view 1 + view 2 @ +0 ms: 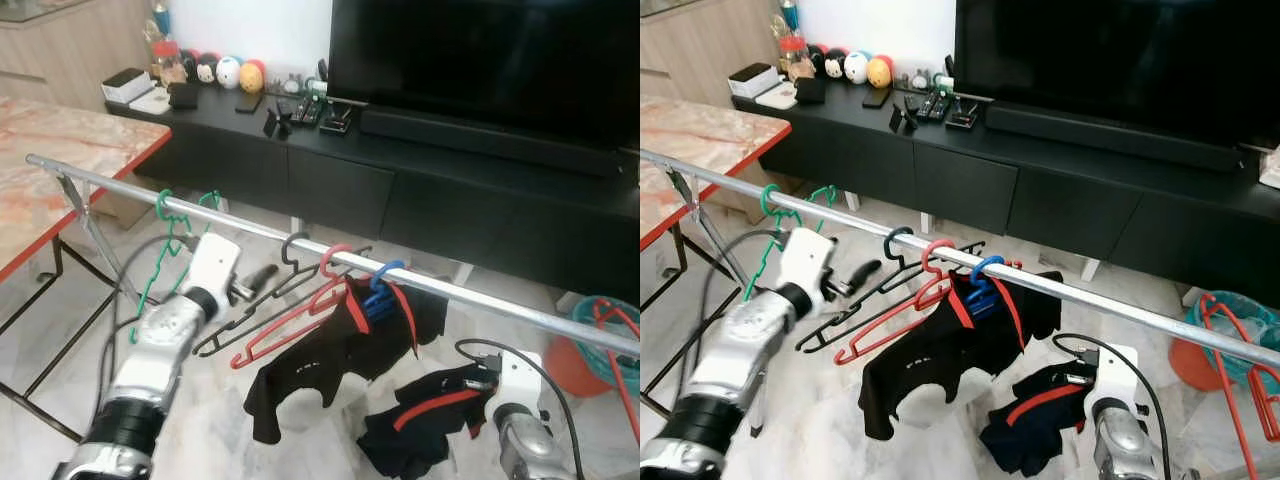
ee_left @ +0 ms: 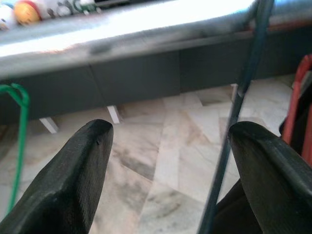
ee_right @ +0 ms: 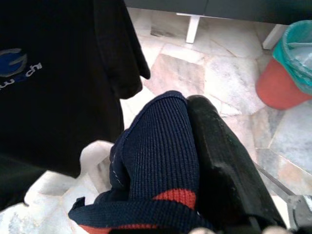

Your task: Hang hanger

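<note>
with the rail (image 1: 300,240) already carrying the black hanger (image 1: 262,300) beside the red one, i judge hanging not done yet and grasp the black one next. my left pincer (image 2: 168,161) sits spread just under the rail; my right pincer (image 3: 195,161) pinches a navy garment (image 3: 156,161).

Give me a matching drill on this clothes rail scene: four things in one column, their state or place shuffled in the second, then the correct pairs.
Things:
1. green hanger
2. blue hanger
3. left hand
4. right hand

States:
A. shut on the navy garment
B. hooked on the rail, carrying the black shirt
C. open, just below the rail
D. hooked on the rail, carrying nothing

Pairs: 1-D, 2-B, 3-C, 4-A
</note>
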`<state>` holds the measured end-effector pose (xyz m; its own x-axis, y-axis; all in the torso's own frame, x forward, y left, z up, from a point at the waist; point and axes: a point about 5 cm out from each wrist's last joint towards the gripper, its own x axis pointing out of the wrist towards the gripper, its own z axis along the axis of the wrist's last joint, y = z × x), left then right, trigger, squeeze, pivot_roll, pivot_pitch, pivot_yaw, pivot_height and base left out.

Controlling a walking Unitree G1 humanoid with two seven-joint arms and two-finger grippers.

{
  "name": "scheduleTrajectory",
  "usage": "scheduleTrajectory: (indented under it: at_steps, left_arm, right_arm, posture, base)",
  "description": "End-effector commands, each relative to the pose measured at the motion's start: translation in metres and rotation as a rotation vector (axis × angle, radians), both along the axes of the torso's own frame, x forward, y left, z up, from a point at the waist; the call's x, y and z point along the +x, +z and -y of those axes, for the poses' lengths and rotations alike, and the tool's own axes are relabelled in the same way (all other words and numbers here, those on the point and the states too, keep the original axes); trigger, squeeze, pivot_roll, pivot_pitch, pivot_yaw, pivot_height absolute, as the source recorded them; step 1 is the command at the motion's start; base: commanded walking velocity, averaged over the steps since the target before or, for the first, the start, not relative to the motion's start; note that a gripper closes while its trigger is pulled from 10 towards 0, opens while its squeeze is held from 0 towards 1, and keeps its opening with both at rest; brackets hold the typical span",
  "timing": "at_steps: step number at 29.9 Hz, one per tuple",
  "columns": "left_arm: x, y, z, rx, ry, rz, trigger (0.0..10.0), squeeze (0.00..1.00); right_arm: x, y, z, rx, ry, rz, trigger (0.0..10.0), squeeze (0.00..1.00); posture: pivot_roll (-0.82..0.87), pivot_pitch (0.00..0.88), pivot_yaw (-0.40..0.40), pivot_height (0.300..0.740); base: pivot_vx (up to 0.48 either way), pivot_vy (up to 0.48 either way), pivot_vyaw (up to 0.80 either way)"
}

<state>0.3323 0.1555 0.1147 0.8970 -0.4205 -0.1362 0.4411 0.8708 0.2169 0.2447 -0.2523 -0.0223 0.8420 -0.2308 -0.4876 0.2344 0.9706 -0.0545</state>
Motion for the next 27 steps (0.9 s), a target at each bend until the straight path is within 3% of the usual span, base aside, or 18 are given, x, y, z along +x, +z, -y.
scheduleTrajectory:
  at_steps: [1,13,16,27]
  left_arm:
    - [0.003,-0.002,0.008,0.03,-0.041,-0.025,10.0,0.0]
    - [0.015,-0.005,0.025,-0.008,-0.035,-0.037,10.0,0.0]
    - [0.025,-0.002,0.036,-0.002,-0.013,-0.02,10.0,0.0]
    - [0.029,-0.008,0.061,0.02,-0.05,-0.028,10.0,0.0]
  right_arm:
    - [0.003,0.005,0.008,-0.014,-0.012,0.013,10.0,0.0]
    - [0.004,0.004,0.003,-0.013,0.001,0.006,10.0,0.0]
    - [0.003,0.004,0.005,-0.015,-0.003,0.006,10.0,0.0]
    - [0.004,0.004,0.005,-0.015,-0.007,0.01,10.0,0.0]
  posture:
    - [0.03,0.002,-0.056,0.74]
    - [0.02,0.0,-0.054,0.74]
    - [0.02,0.0,-0.051,0.74]
    - [0.01,0.0,-0.048,0.74]
  base:
    - [0.0,0.0,0.0]
    - [0.0,0.0,0.0]
    - [0.0,0.0,0.0]
    - [0.0,0.0,0.0]
